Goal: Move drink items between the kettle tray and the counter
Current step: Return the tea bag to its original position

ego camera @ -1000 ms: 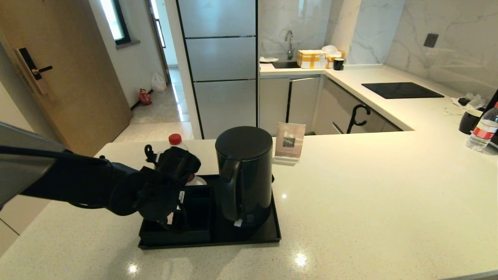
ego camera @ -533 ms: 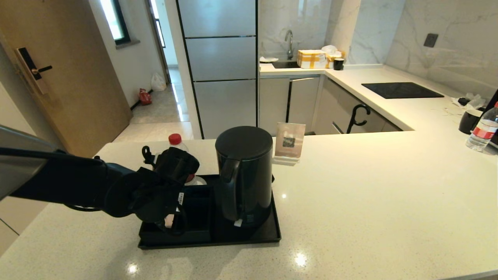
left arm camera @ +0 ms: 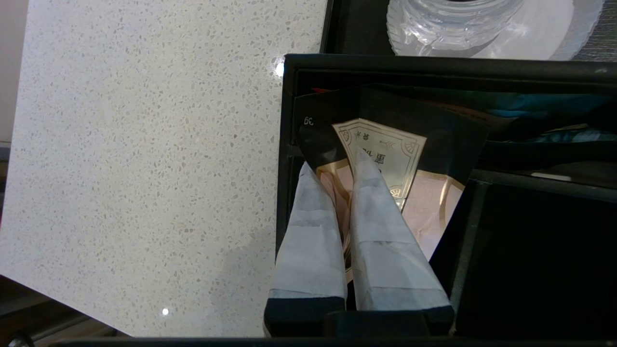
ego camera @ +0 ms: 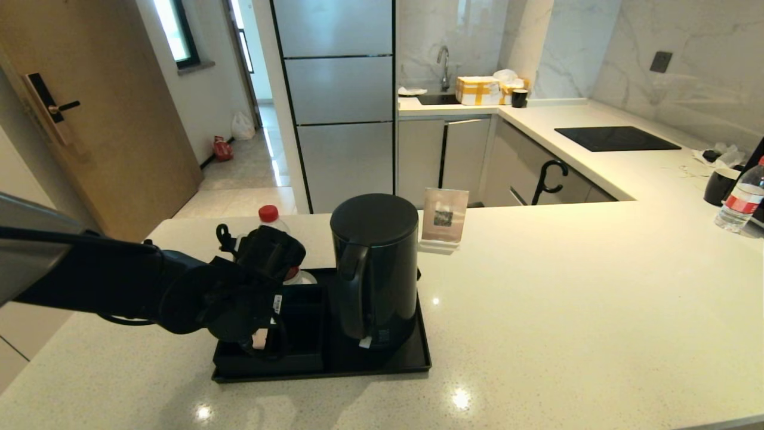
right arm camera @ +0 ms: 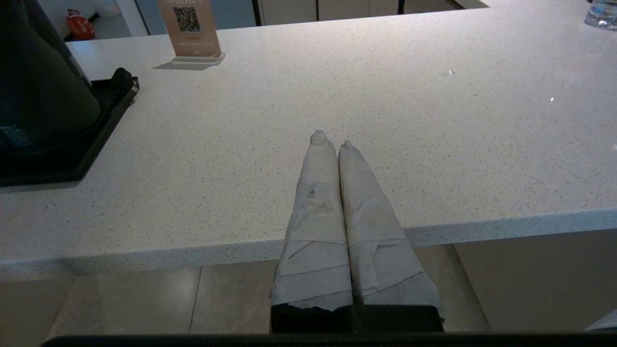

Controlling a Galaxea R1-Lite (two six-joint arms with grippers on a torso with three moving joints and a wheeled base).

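Observation:
The matte-black kettle [ego camera: 375, 269] stands upright on its base at the right of the black kettle tray [ego camera: 412, 361]. My left gripper [ego camera: 259, 343] reaches down into the tray's compartment box [ego camera: 298, 352]. In the left wrist view the left gripper [left arm camera: 336, 161] is shut on the edge of a pale-pink tea sachet [left arm camera: 434, 212] with a gold border. Its "CHALI" band does not show. The off-white speckled counter [ego camera: 567, 298] carries the tray. My right gripper [right arm camera: 330, 140] hangs shut and empty at the counter's front edge, out of the head view.
The pink sachet in the box has a black upper part with a cream label [left arm camera: 385, 144]. A clear water bottle with a red cap [ego camera: 268, 213] stands behind the box. A QR sign [ego camera: 444, 218] stands behind the kettle. Another bottle [ego camera: 740, 200] and a black cup [ego camera: 719, 185] are far right.
My left arm has moved only very slightly over the compartment box, then held nearly still. The kettle and tray have not moved.

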